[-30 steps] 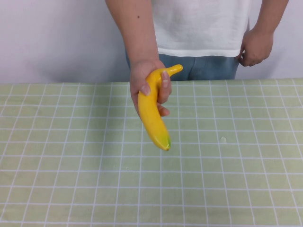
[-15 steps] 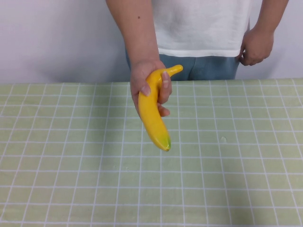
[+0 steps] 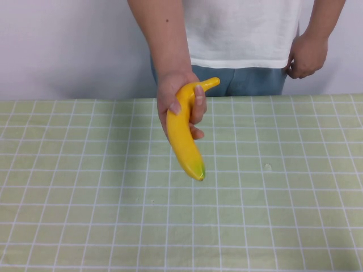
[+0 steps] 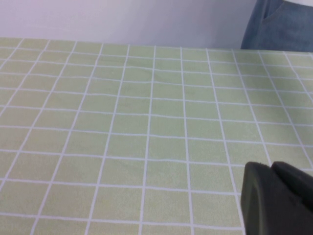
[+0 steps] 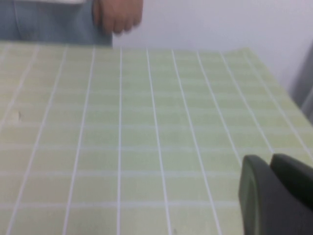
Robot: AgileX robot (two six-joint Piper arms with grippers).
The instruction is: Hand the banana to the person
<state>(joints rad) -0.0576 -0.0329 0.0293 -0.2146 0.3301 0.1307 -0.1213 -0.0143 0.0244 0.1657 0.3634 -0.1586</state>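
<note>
The person (image 3: pixel 244 28) stands behind the table in a white T-shirt and blue jeans. Their hand (image 3: pixel 173 93) holds the yellow banana (image 3: pixel 182 139) above the far middle of the table, stem up and greenish tip pointing down. Their other hand (image 3: pixel 307 55) hangs at the hip and also shows in the right wrist view (image 5: pixel 117 14). Neither arm shows in the high view. My left gripper (image 4: pixel 270 166) is shut and empty, low over the cloth. My right gripper (image 5: pixel 270 159) is shut and empty too, also low over the cloth. The banana shows in neither wrist view.
A light green cloth with a white grid (image 3: pixel 283 198) covers the table. A white wall stands behind the person. The person's jeans (image 4: pixel 281 24) show at the far edge in the left wrist view. The table's right edge (image 5: pixel 279 93) shows in the right wrist view.
</note>
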